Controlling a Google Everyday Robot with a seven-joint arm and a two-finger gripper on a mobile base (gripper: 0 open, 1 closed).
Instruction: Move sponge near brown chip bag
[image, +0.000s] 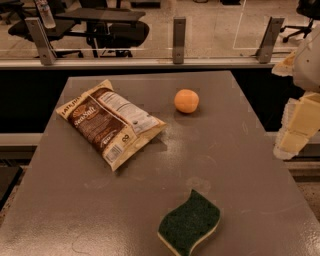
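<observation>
Lying flat near the desk's (240, 165) front edge, the sponge (190, 223) shows its dark green top over a pale yellow layer. The brown chip bag (111, 122) rests well apart from it, toward the back left, label up. A round orange fruit (186, 100) sits right of the bag. The hand (298, 130) hangs beyond the desk's right edge; it is wide open.
</observation>
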